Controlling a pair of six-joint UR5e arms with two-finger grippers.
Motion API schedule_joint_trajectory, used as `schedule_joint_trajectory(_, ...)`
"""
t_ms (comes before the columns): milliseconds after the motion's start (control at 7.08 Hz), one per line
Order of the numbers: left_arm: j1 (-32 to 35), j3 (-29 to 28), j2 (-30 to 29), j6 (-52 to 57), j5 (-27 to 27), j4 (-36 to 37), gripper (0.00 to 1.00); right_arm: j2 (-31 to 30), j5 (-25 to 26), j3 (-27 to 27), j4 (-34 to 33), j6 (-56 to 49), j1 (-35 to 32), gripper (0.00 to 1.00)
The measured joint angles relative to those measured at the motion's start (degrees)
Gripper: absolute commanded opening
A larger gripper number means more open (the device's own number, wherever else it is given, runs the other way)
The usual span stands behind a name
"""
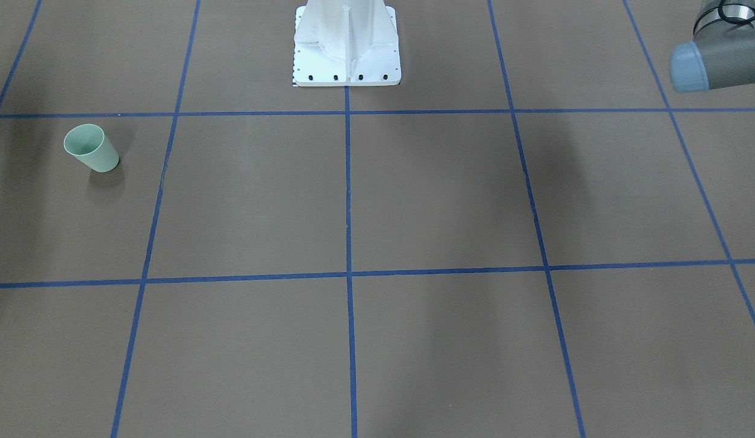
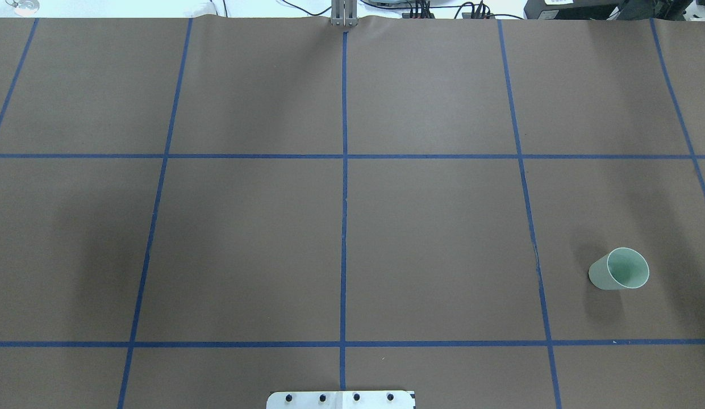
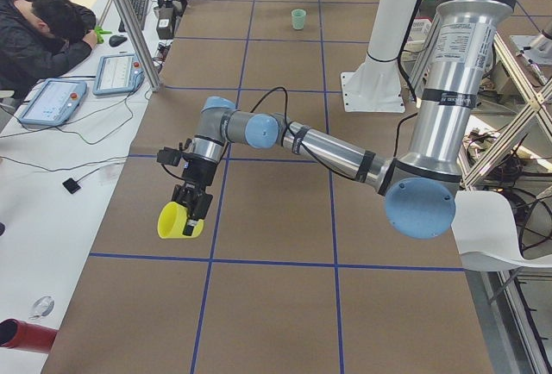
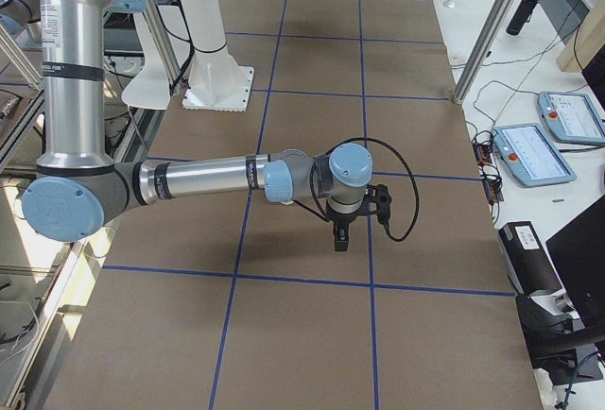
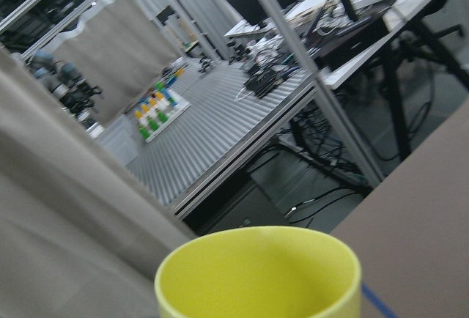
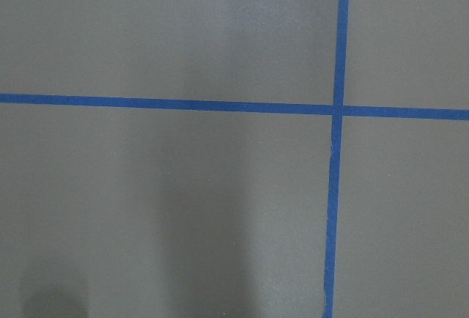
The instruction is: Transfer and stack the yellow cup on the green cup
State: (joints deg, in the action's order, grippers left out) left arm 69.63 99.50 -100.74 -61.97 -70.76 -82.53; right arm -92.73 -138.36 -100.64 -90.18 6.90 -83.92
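Observation:
The yellow cup [image 3: 177, 221] hangs tilted at the fingertips of my left gripper [image 3: 191, 210], near the table's left end; whether the fingers are shut on it I cannot tell. Its rim fills the bottom of the left wrist view, yellow cup [image 5: 256, 274], with no fingers showing. The green cup [image 1: 92, 149] stands upright and alone on the table's right part, also seen as green cup [image 2: 619, 270] and far off as green cup [image 3: 298, 19]. My right gripper [image 4: 340, 243] points down over the table's right part, with nothing seen in it; open or shut I cannot tell.
The white robot pedestal [image 1: 347, 48] stands at the middle of the table's near edge. My left arm's elbow [image 1: 718, 61] juts in at one corner. A person [image 3: 43, 34] leans on the side desk beside teach pendants [image 3: 52, 101]. Metal posts [image 3: 129, 21] stand along the table's far edge.

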Motion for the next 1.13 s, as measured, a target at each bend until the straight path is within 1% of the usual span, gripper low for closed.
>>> schedule_joint_trajectory(282, -0.55, 1.23, -1.26, 1.98, -12.21, -15.08, 0.00, 0.41, 0.01, -0.35, 0.11, 0.46, 1.95, 1.00)
schedule_joint_trajectory(424, -2.30, 1.90, -1.37, 4.20, -15.91, -22.24, 0.00, 1.39, 0.14, -0.48, 0.11, 0.95, 2.96, 1.00)
schedule_joint_trajectory(565, -5.04, 2.63, -1.48, 7.93, -17.46, -27.70, 0.00, 3.51, 0.32, -0.16, 0.01, 1.24, 4.31, 1.00)
schedule_joint_trajectory(706, -8.17, 3.04, -1.90, 10.51, -18.10, -31.85, 0.02, 5.90, 0.41, 0.48, -0.19, 1.48, 5.65, 1.00)
schedule_joint_trajectory(847, -12.54, 2.97, -3.73, 12.16, -18.48, -35.56, 0.00, 8.30, 0.28, 1.29, -0.28, 1.69, 6.94, 1.00)
schedule_joint_trajectory(1129, -19.70, 3.75, -8.72, 12.69, -18.83, -38.51, 0.00, 12.70, -1.62, 1.82, -0.39, 2.08, 9.53, 1.00)
